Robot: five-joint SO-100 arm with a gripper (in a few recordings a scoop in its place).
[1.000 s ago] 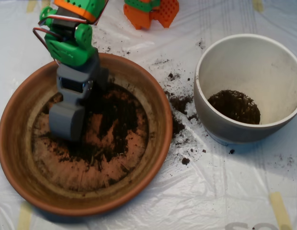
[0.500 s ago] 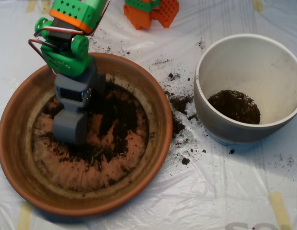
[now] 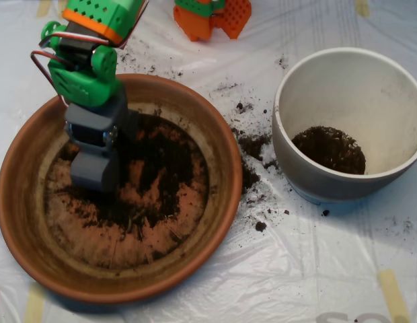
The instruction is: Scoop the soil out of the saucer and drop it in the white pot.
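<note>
Grey clamshell scoop (image 3: 94, 168), jaws still partly open, sits in the round terracotta saucer (image 3: 215, 145); dark crumbly soil (image 3: 158, 171) lies at its three o'clock.

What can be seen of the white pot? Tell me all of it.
The white pot stands upright at the right on the plastic sheet, apart from the terracotta saucer. It is round and deep, with a thick smooth rim, off-white inside and greyish outside. A dark clump of soil lies on its bottom; spilled crumbs dot the sheet beside it.
</note>
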